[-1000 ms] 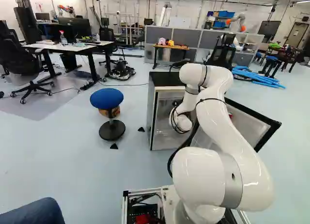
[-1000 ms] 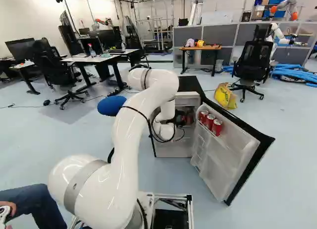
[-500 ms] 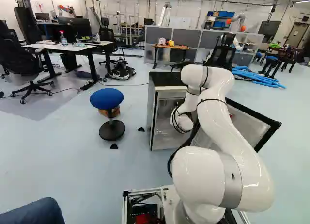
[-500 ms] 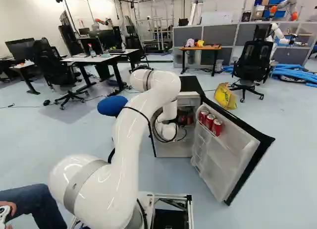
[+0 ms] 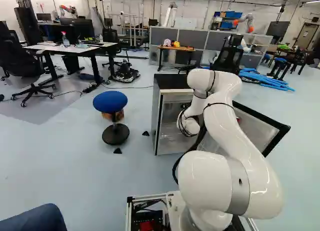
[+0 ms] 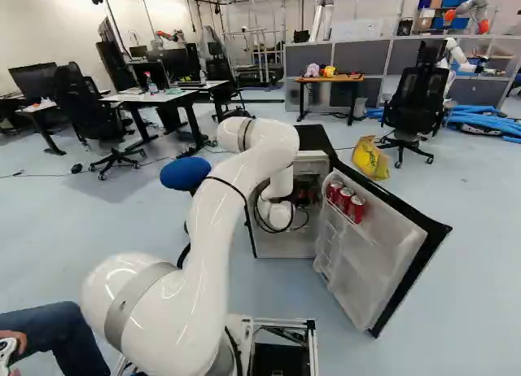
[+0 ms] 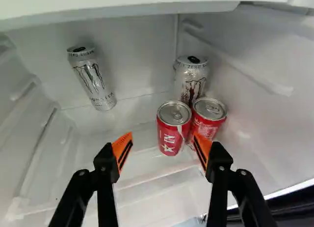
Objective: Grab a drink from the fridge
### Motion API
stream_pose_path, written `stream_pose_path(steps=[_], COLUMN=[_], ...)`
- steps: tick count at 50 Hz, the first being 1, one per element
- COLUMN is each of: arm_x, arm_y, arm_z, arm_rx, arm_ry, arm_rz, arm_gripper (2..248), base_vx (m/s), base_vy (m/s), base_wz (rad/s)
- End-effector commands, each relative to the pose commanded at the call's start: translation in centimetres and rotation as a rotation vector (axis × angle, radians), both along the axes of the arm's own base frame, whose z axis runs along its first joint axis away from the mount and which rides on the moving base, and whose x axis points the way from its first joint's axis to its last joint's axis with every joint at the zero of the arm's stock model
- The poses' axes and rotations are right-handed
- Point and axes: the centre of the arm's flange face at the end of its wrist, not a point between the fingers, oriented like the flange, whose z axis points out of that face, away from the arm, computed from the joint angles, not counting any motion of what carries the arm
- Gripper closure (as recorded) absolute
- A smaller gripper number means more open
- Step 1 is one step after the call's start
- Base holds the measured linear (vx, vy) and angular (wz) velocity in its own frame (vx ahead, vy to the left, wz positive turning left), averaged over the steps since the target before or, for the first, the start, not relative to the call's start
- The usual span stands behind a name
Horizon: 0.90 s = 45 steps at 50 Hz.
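Inside the fridge (image 6: 310, 141), the gripper (image 6: 302, 200) shows as a dark shape beside the white wrist in the right base view. In the wrist view the gripper (image 7: 162, 142) stands open, with nothing gripped. Just ahead of its fingers is a red can (image 7: 172, 131), upright. A second red can (image 7: 208, 120) stands close beside it, partly hidden by one fingertip. Behind these is a silver can (image 7: 190, 82); another silver can (image 7: 93, 82) is against the back wall on the other side. Three red cans (image 6: 345, 200) sit in the open door's rack.
The fridge door (image 6: 365, 258) hangs open to the right of the arm. A shelf edge (image 7: 122, 12) spans the fridge above the cans. A blue stool (image 5: 110, 102) stands left of the fridge, and a yellow bag (image 6: 371, 158) lies behind the door.
In both base views the arm's elbow and wrist have shifted slightly to the right, the wrist still at the fridge opening. The base, fridge and door cans have stayed put.
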Motion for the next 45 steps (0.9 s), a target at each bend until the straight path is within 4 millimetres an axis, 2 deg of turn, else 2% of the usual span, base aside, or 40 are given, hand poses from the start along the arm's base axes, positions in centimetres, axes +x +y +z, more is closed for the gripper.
stream_pose_path(steps=[26,45], arm_x=[2.0,2.5], arm_y=[-0.1,0.2], arm_z=[-0.7,-0.8], arm_rx=[-0.011,-0.013], arm_ry=[-0.032,-0.038], arm_rz=[0.009,0.016], arm_gripper=[70,70], base_vx=[0.0,0.0], base_vy=[0.0,0.0], base_wz=[0.0,0.0])
